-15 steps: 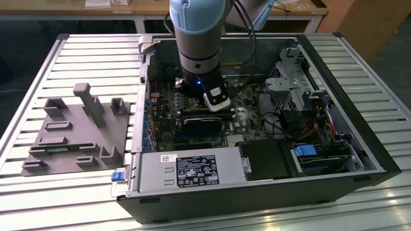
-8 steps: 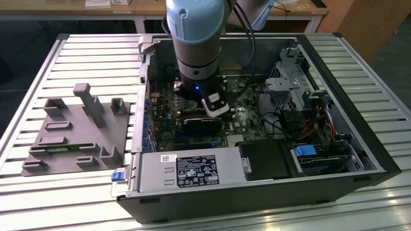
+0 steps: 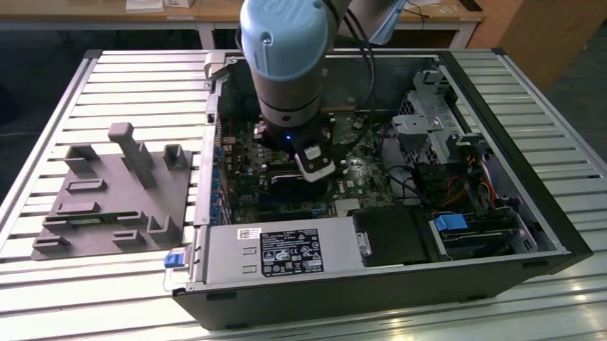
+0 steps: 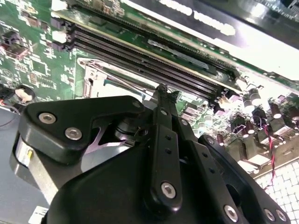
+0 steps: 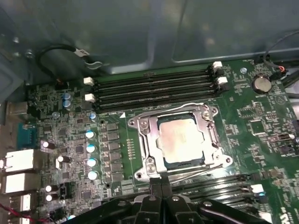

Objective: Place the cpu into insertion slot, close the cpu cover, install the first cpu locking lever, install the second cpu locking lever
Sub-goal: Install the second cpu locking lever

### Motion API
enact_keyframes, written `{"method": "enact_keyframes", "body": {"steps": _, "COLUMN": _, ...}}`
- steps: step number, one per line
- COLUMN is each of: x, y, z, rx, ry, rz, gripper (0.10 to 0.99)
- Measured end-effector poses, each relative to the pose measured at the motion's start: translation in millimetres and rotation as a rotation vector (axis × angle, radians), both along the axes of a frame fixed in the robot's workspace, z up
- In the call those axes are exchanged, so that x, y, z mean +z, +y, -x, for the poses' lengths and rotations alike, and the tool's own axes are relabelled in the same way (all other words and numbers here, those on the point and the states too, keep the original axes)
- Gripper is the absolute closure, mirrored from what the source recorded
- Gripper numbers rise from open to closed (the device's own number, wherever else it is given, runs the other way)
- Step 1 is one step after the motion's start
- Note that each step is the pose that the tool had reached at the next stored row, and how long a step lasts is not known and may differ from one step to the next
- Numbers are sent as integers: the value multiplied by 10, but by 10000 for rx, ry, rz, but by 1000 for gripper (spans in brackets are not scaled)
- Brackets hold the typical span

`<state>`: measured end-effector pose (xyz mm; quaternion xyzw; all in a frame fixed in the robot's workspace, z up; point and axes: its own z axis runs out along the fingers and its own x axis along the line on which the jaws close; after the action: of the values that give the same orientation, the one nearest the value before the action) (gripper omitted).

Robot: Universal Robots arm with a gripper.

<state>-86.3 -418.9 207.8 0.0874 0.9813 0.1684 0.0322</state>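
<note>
Grey arm (image 3: 284, 64) upright, jaws shut beside cpu cover (image 5: 180, 140).

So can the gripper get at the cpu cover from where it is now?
Probably yes: the gripper sits right at the edge of the cpu cover, with nothing between them. The cover lies closed over the cpu.

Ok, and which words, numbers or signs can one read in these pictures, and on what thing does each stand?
No text can be read with certainty.
Large label on the grey power supply box, exterior view: rows of print and symbols, too small.
Black card, second wrist view: white lettering, blurred.
Green board, first wrist view: white markings, too small.
cpu top: no legible marking.
</note>
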Motion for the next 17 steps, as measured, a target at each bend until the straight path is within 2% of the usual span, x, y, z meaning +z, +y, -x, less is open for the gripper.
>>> {"method": "enact_keyframes", "body": {"steps": 4, "x": -46, "y": -7, "z": 30, "rx": 2, "ry": -5, "rz": -157, "gripper": 980}}
{"method": "enact_keyframes", "body": {"steps": 10, "x": -110, "y": -8, "z": 47, "rx": 2, "ry": -3, "rz": -247, "gripper": 980}}
{"method": "enact_keyframes", "body": {"steps": 17, "x": -141, "y": -8, "z": 104, "rx": 1, "ry": -4, "rz": -315, "gripper": 980}}
